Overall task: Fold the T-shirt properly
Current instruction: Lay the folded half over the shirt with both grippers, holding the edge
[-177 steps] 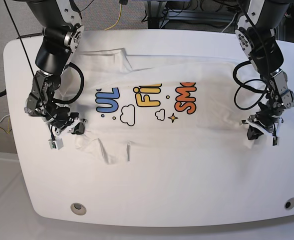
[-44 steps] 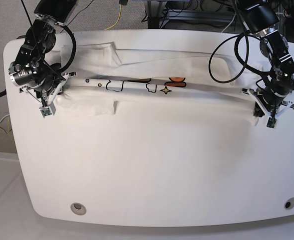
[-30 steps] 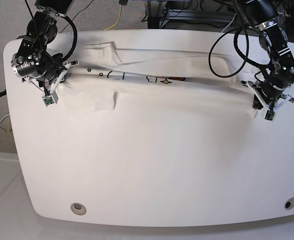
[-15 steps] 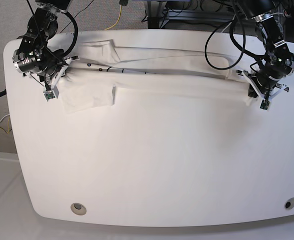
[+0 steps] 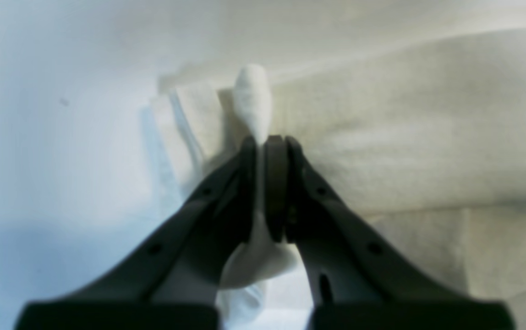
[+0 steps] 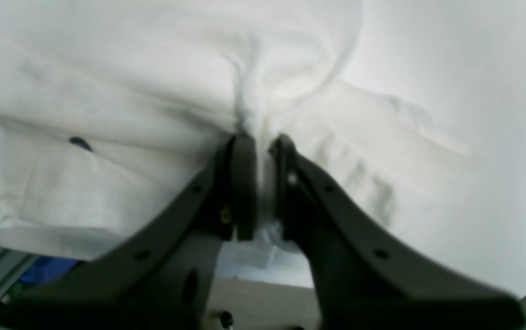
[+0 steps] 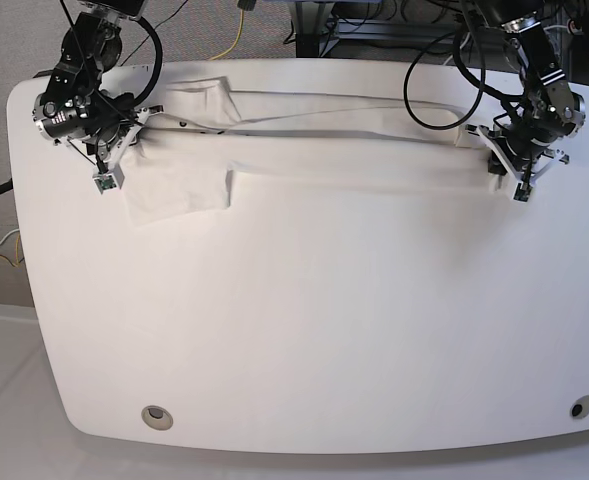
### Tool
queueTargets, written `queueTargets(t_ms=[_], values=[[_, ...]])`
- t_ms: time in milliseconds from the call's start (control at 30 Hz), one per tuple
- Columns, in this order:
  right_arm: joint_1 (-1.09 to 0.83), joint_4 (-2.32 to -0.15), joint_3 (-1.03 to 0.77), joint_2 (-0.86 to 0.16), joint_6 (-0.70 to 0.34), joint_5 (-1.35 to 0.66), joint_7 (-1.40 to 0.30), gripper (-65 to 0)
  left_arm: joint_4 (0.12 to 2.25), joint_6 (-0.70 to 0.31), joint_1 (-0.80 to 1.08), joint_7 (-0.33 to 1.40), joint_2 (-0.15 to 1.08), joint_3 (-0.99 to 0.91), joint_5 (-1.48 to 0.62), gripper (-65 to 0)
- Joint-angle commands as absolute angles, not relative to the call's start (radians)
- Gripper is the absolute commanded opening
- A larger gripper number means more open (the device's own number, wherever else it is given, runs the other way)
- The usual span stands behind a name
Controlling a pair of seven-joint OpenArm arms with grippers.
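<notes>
One T-shirt [image 7: 304, 155], soft white cotton, folded into a long wrinkled band across the far side of the smooth white desk [image 7: 304, 330], one sleeve flap sticking out toward the near side. Two black grippers: left gripper [image 7: 504, 165] and right gripper [image 7: 124, 135], one at each end of the shirt. Each is closed, pinching a ridge of fabric.

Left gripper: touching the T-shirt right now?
Touching. The left wrist view shows the left gripper shut on a pinched ridge of the T-shirt.
</notes>
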State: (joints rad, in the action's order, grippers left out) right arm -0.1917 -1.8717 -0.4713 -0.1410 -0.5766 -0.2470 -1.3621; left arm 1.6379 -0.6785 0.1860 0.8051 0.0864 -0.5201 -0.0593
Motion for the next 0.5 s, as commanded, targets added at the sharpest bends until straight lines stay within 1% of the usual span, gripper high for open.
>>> queueTargets(t_ms=[0, 200, 467], values=[[-0.182, -1.885, -0.475, -0.150, -0.579, -0.251, -1.351, -58.1, 1.629, -0.679, 0.180, 0.792, 0.097, -0.524, -0.065, -62.1], [-0.182, -1.885, -0.475, -0.150, -0.579, -0.249, -1.351, -58.1, 1.618, -0.674, 0.182, 0.746, 0.099, -0.524, -0.064, -62.1], [-0.182, -1.883, -0.475, -0.150, -0.578, -0.249, -1.351, -57.4, 1.618, -0.676, 0.179, 0.746, 0.104, -0.524, -0.064, -62.0]])
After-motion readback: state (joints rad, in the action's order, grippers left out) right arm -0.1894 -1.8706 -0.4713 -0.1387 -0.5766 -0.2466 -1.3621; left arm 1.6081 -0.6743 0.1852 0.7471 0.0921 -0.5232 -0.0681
